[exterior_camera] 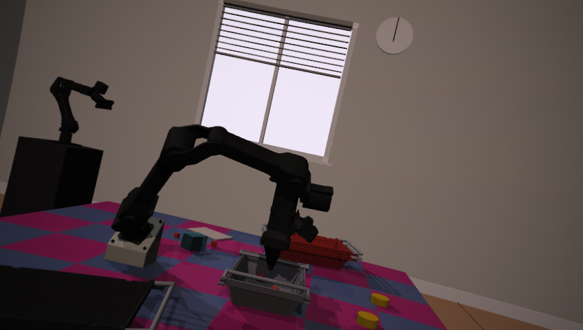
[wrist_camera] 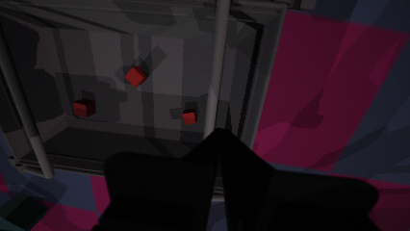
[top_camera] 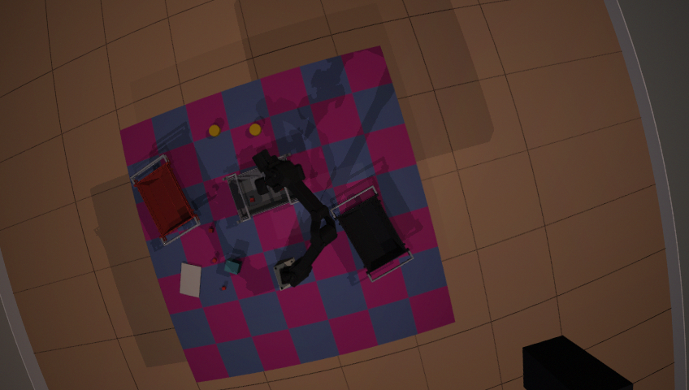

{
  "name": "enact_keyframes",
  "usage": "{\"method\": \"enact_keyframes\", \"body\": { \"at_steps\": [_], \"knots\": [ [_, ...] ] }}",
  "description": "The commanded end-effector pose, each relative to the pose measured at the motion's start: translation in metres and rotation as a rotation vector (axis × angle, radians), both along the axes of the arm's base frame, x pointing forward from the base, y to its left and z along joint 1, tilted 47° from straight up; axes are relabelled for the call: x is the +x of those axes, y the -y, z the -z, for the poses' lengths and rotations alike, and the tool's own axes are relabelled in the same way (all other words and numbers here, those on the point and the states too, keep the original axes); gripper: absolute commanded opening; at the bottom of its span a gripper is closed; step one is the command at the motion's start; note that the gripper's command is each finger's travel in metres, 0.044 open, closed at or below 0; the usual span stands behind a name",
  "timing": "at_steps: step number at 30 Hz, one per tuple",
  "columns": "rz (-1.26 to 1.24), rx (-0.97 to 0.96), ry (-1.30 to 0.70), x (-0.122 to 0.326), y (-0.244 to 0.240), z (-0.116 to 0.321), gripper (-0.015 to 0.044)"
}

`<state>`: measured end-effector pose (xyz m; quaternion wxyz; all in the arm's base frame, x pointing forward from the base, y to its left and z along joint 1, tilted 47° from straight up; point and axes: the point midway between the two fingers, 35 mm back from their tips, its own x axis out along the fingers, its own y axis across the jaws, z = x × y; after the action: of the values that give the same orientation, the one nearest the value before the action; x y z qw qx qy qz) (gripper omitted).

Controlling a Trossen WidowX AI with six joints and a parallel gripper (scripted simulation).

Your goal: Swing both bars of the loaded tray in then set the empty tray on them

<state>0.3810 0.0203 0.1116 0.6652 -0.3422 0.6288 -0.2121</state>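
A grey tray (top_camera: 261,205) (exterior_camera: 261,301) stands on the checkered mat, with small red blocks (top_camera: 252,199) (exterior_camera: 274,288) (wrist_camera: 136,76) on its floor. Its left bar (top_camera: 242,197) (wrist_camera: 22,106) and right bar (top_camera: 288,194) (exterior_camera: 265,280) (wrist_camera: 217,63) both lie across its top. My gripper (exterior_camera: 270,267) (wrist_camera: 220,134) is shut and empty, pointing down over the tray near the right bar. In the wrist view its tips overlap that bar; contact cannot be told. A black tray (top_camera: 370,234) (exterior_camera: 69,300) and a red tray (top_camera: 166,200) (exterior_camera: 315,253) look empty, bars swung outward.
Two yellow discs (top_camera: 214,130) (top_camera: 254,129) (exterior_camera: 379,300) (exterior_camera: 367,320) lie beyond the grey tray. A teal block (top_camera: 232,266) (exterior_camera: 194,241), a white plate (top_camera: 190,279) (exterior_camera: 208,233) and loose red cubes (top_camera: 214,260) (exterior_camera: 214,243) lie left of my base. Another arm (exterior_camera: 63,102) stands on a black pedestal.
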Motion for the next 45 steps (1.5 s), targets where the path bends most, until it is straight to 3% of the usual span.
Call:
{"method": "enact_keyframes", "body": {
  "at_steps": [1, 32, 43, 45],
  "knots": [
    [0.000, 0.000, 0.000, 0.000, 0.000, 0.000, 0.0000],
    [0.000, 0.000, 0.000, 0.000, 0.000, 0.000, 0.0000],
    [0.000, 0.002, -0.001, -0.002, -0.019, -0.018, 0.0289],
    [0.053, 0.012, 0.032, -0.006, 0.005, -0.013, 0.0341]
  ]
}}
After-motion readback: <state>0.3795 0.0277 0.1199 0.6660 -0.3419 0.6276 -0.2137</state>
